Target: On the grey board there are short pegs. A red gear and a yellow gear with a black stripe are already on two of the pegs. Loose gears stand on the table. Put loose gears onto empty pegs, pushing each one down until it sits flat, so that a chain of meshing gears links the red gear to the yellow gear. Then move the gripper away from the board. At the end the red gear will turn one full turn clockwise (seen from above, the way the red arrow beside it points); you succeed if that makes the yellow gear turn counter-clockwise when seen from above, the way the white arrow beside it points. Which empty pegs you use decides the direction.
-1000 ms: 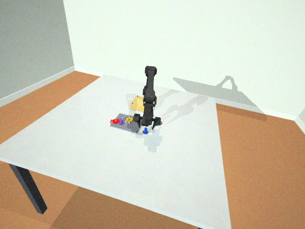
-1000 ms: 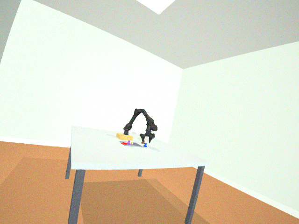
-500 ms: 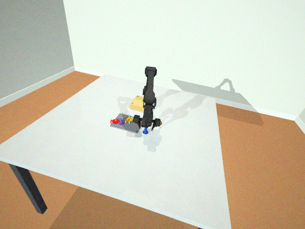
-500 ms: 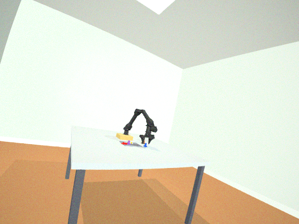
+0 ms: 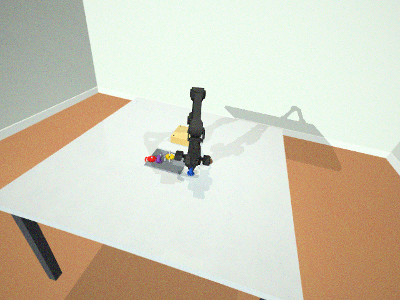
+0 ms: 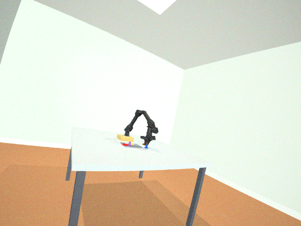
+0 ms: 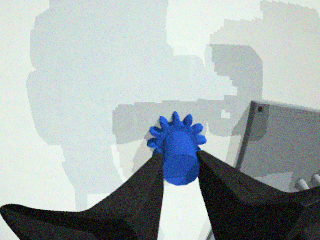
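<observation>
My gripper [image 5: 191,169] [image 6: 146,145] [image 7: 179,159] is shut on the handle of the blue gear [image 5: 190,173] [image 6: 146,147] [image 7: 176,131], a finger on each side. The gear is upright at or just above the table, beside the grey board [image 5: 167,167] [image 7: 285,145]. On the board, the red gear [image 5: 151,159] [image 6: 125,144] is at the far left. The purple gear [image 5: 159,159] [image 6: 130,143] stands right beside it, and the yellow gear [image 5: 169,157] is farther right. Pegs [image 7: 302,184] show at the wrist view's right edge. The brown gear [image 5: 210,160] [image 6: 144,144] is mostly hidden behind the gripper.
The yellow-tan base block [image 5: 180,137] [image 6: 125,138] stands behind the board, under the arm. The board's nearest corner, with a small dark hole [image 7: 260,108], lies to the right of the blue gear in the wrist view. Arm shadows fall across the table.
</observation>
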`<state>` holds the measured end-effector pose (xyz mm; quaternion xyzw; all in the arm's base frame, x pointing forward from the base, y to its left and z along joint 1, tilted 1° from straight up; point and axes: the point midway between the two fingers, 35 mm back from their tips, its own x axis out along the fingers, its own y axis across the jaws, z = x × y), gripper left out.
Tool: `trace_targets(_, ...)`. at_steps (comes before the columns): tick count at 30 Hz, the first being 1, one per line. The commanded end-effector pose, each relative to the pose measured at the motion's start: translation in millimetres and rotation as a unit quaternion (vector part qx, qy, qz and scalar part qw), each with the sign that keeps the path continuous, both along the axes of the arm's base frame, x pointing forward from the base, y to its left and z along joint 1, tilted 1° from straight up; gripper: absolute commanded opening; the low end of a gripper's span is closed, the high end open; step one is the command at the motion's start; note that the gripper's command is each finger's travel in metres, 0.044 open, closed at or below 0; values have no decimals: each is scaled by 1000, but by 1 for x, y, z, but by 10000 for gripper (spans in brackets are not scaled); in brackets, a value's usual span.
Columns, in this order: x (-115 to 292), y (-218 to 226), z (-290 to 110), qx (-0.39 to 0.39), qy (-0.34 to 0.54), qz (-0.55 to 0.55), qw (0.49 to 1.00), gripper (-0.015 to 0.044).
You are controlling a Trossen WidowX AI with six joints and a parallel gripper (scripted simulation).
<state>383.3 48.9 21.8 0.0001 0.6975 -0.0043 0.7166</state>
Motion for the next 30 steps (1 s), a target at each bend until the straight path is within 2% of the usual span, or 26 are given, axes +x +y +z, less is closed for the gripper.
trace_targets(1,-1,0,-1,0,1,-2,1000,39)
trace_targets(3,-1,0,-1,0,1,-2,1000,26)
trace_targets(4,-1,0,-1,0,1,-2,1000,0)
trace_targets(30,7,-1,56,0,1,-2,1000,0)
